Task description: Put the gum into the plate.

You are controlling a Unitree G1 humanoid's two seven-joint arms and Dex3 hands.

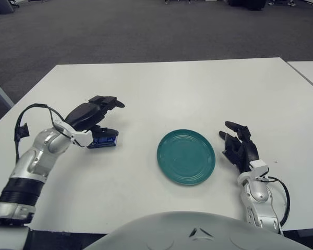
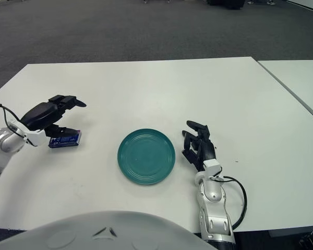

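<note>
While the left hand [image 1: 94, 115] hovers over the near-left part of the white table [image 1: 198, 88], its dark fingers [image 1: 105, 101] are spread and extended toward the plate side, with the thumb dropped down beside the gum; nothing is clamped between them, and whether the thumb actually touches the pack cannot be told. The gum pack [image 2: 65, 139] is a small blue rectangular box with pale printing on its face, lying flat on the tabletop just under and slightly nearer than the fingers. Its long axis runs roughly left to right, one short end toward the plate and the other tucked under the hand's white wrist block.

Well to the right of the gum sits the plate [image 1: 186, 157], a round teal dish with a smooth, slightly glossy surface and faint concentric rings, nothing in it. Bare table separates it from the pack.

On the far side of the plate, just beside its right rim, shows the right hand [image 1: 239, 146], black fingers loosely splayed and holding nothing, with a silver forearm and a looped black cable behind it. Grey carpet lies beyond the matte table.
</note>
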